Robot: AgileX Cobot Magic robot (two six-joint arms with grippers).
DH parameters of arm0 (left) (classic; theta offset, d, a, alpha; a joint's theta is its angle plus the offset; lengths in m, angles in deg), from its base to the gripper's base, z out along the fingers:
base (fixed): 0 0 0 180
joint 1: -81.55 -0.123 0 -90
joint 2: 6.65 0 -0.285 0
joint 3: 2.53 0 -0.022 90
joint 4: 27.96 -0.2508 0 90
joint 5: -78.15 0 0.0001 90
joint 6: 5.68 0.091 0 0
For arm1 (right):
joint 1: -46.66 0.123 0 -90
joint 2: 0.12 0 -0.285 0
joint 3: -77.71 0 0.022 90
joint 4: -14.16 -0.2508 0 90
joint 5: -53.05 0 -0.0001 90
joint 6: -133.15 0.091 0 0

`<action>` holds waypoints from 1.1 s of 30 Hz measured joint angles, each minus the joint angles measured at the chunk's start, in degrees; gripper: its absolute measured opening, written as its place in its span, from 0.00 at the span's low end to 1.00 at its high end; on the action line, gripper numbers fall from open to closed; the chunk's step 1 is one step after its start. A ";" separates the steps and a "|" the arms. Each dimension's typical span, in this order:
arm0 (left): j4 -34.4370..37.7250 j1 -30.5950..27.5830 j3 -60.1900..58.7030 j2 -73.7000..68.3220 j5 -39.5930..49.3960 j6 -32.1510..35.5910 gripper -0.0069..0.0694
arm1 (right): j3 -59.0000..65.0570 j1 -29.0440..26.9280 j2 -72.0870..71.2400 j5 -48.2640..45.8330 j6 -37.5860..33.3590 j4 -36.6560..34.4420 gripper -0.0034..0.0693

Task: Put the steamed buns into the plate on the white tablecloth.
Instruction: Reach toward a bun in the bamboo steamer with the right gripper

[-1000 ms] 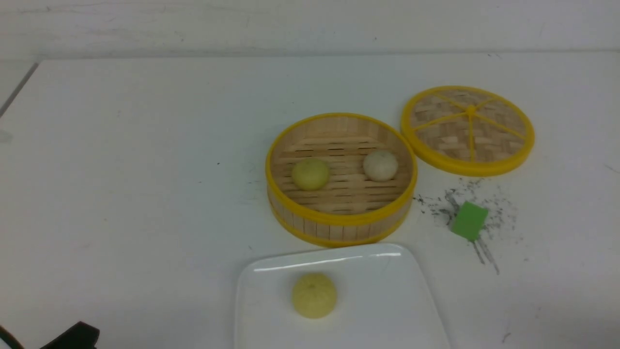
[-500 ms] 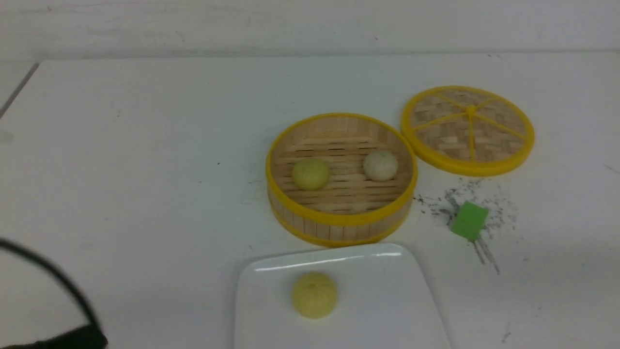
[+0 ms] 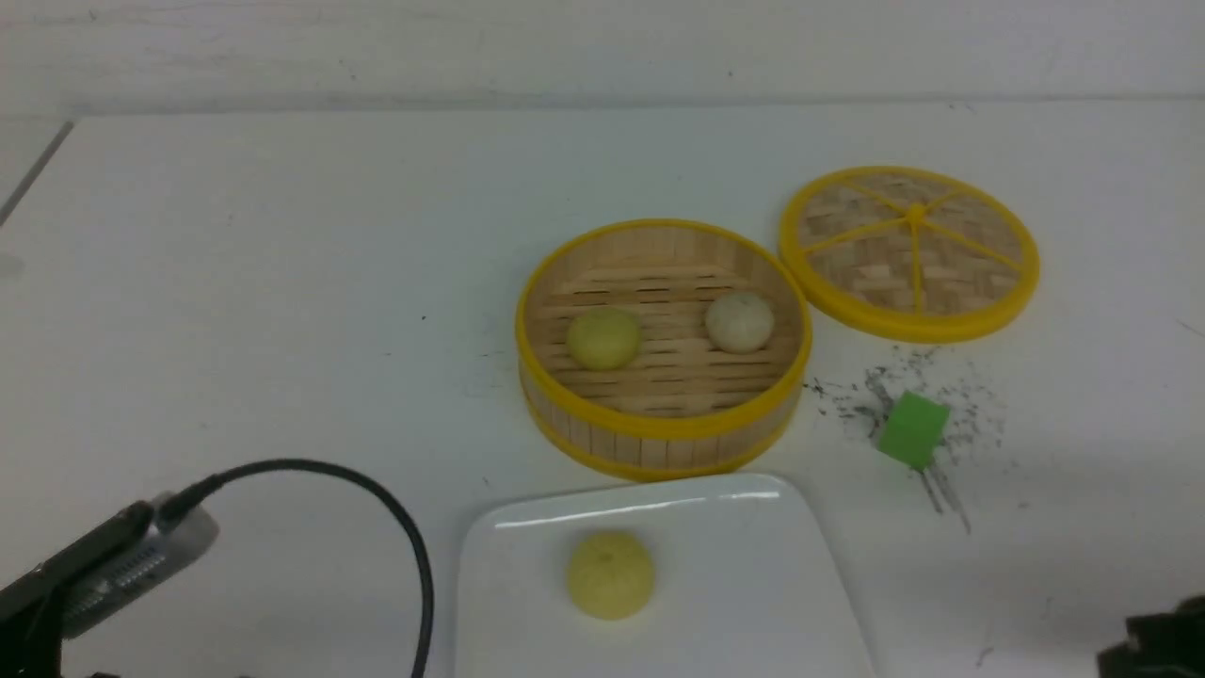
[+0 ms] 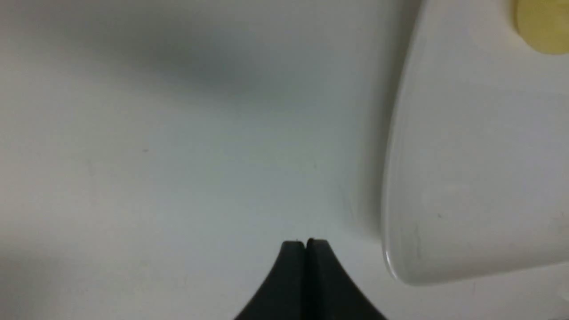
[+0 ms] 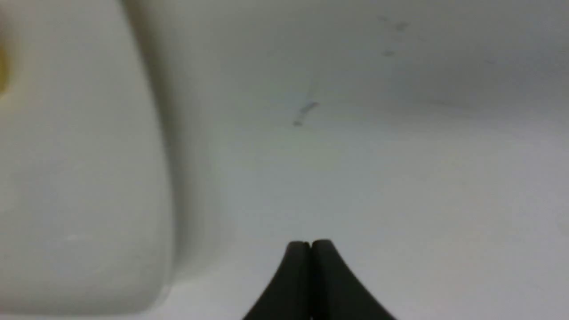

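Two buns are sitting in the bamboo steamer (image 3: 659,443): a yellow bun (image 3: 603,338) and a pale bun (image 3: 740,321). A third bun (image 3: 610,573) is lying on the plate (image 3: 753,603). The white tablecloth (image 3: 282,282) is showing dark specks by the green block (image 3: 911,429). My left pincer (image 4: 306,243) and right pincer (image 5: 310,243) are hanging pinched together, holding nothing.

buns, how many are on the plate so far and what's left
Done: one yellow bun lies on the plate. In hand: nothing; the left gripper and right gripper have jaws shut, empty, beside the plate. Left: a second yellow bun and an off-white bun sit in the steamer.
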 joint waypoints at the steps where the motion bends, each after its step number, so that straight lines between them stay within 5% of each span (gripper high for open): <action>1: 0.98 0.00 0.12 -0.94 -0.59 1.21 0.10 | -1.67 0.00 2.03 0.00 -5.32 -3.45 0.07; 6: 1.96 0.00 0.12 -3.20 -1.53 2.66 0.11 | -8.94 0.00 10.32 0.06 -15.64 -11.11 0.14; 14: 1.96 0.00 0.12 -3.20 -2.58 2.99 0.13 | -21.26 1.38 25.07 -0.06 -18.00 -13.44 0.31; 23: 1.96 0.00 0.12 -3.20 -3.92 2.99 0.19 | -48.22 12.83 44.88 -0.41 -12.84 2.68 0.48; 33: 2.30 0.00 0.12 -3.20 -4.73 2.99 0.26 | -66.67 15.98 60.39 0.97 -8.38 15.84 0.68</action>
